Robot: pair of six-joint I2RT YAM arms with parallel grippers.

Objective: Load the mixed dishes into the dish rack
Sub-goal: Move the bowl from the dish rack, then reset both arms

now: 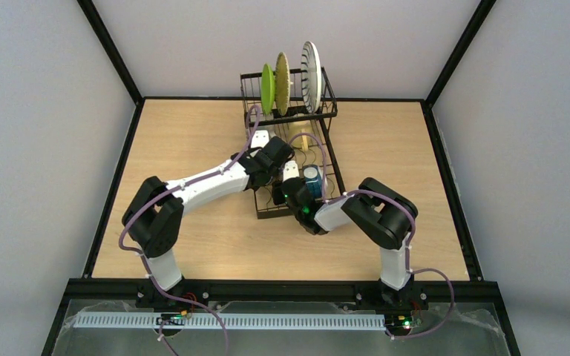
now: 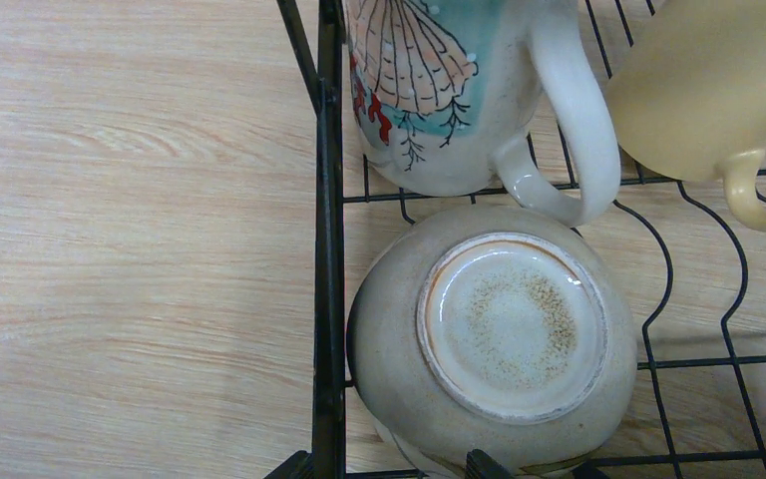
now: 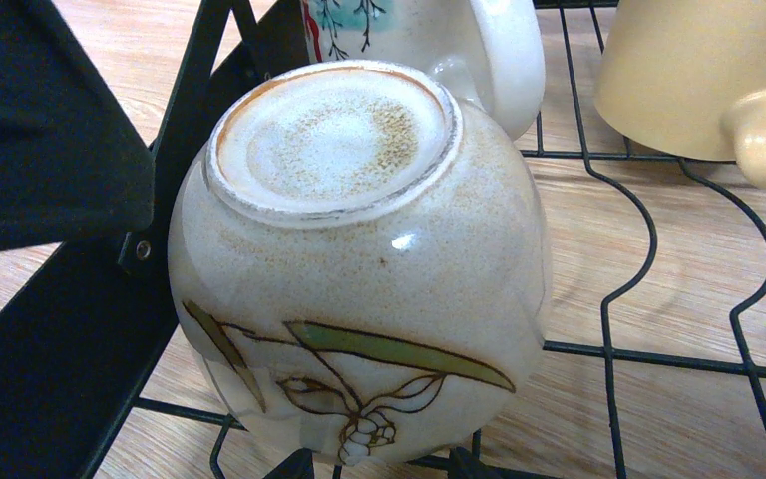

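1. Upturned speckled beige bowl (image 2: pixel 514 329), foot ring uppermost, lies on the lower tray of the black wire dish rack (image 2: pixel 329 249), tight against one outer rail. A green leaf and a flower sprig are painted on its wall.
2. Teal-and-white painted mug (image 2: pixel 439 90), its handle just beside the bowl; pale yellow mug (image 2: pixel 708 90) next to it. Open wire cells lie beyond the bowl.
3. Bare light wooden table (image 2: pixel 110 249) runs outside the rail.
4. Left gripper (image 1: pixel 280 159) and right gripper (image 1: pixel 295 191) are close to the bowl with fingers spread; contact cannot be told.
5. Green plate (image 1: pixel 267 89), woven bamboo plate (image 1: pixel 282 83) and black-striped white plate (image 1: pixel 310 76) stand on edge in the raised basket.
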